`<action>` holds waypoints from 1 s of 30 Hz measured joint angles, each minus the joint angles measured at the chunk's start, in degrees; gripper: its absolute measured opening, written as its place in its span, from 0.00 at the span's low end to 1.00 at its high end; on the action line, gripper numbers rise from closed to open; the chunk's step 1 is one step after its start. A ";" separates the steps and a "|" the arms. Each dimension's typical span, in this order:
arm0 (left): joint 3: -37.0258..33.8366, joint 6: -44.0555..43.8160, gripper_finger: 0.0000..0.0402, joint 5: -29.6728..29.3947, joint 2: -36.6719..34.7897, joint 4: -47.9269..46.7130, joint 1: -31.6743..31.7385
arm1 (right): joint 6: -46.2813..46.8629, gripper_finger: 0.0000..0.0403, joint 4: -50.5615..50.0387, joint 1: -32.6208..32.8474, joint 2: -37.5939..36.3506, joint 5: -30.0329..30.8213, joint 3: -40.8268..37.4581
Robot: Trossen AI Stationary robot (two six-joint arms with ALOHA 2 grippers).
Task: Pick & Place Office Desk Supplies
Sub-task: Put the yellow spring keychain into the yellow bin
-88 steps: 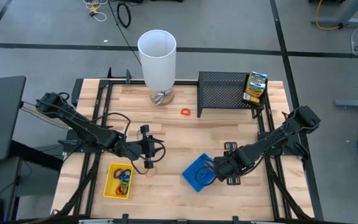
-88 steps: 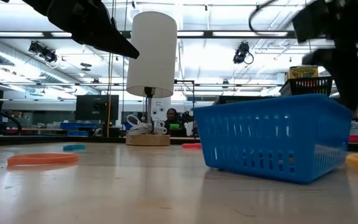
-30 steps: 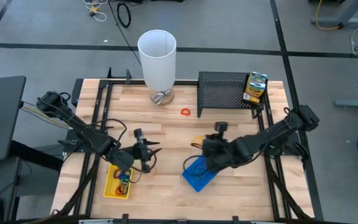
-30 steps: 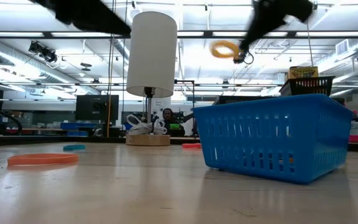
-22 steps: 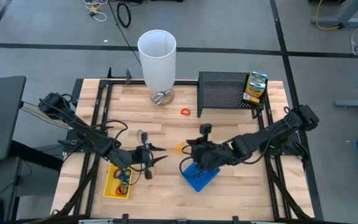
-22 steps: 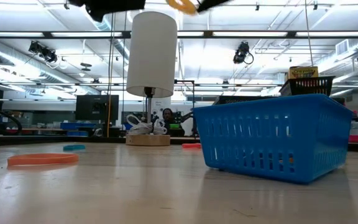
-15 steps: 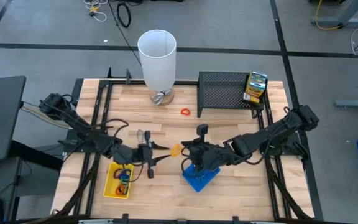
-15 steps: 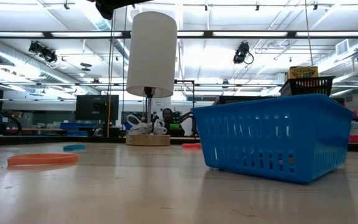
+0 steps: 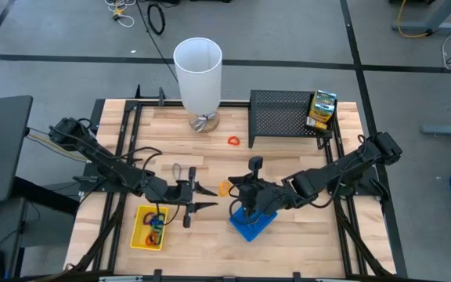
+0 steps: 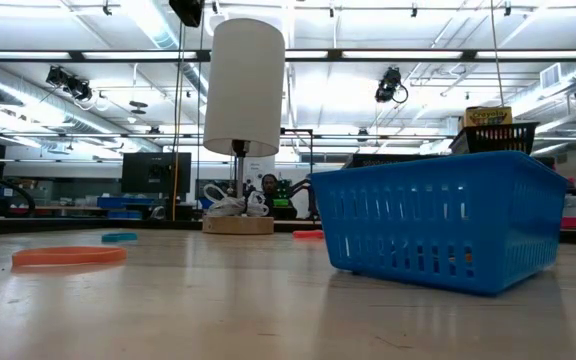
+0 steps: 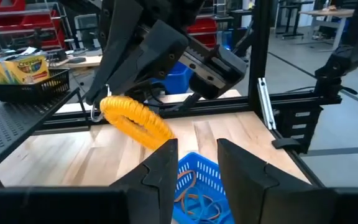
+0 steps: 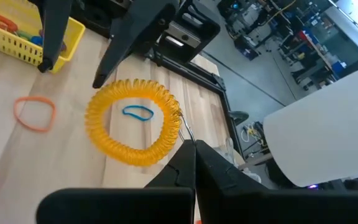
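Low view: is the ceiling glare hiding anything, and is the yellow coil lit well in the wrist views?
Low view: ceiling strips backlight the scene, yet the slats of the blue tray show. Right wrist view: yellow coil evenly lit, no glare, held by the right end effector. Left wrist view: coil bright against the dark arm.

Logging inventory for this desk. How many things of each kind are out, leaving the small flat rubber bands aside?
Baskets: 3 (yellow basket, blue basket, black basket)
Crayon box: 1
White cylinder: 1
Mesh rack: 1
Yellow coil: 1, held by the right end effector
Total: 7
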 joint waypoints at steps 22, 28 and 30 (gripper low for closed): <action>-0.04 -5.82 0.63 3.55 0.02 2.99 5.98 | -0.02 0.00 -0.28 0.00 0.00 0.11 0.00; -0.04 -7.78 0.57 4.08 0.04 1.32 7.22 | -0.63 0.00 0.75 -0.02 0.00 0.12 0.00; -0.04 -7.77 0.51 2.99 0.04 0.97 7.22 | -0.62 0.00 0.87 -0.02 0.00 0.12 0.00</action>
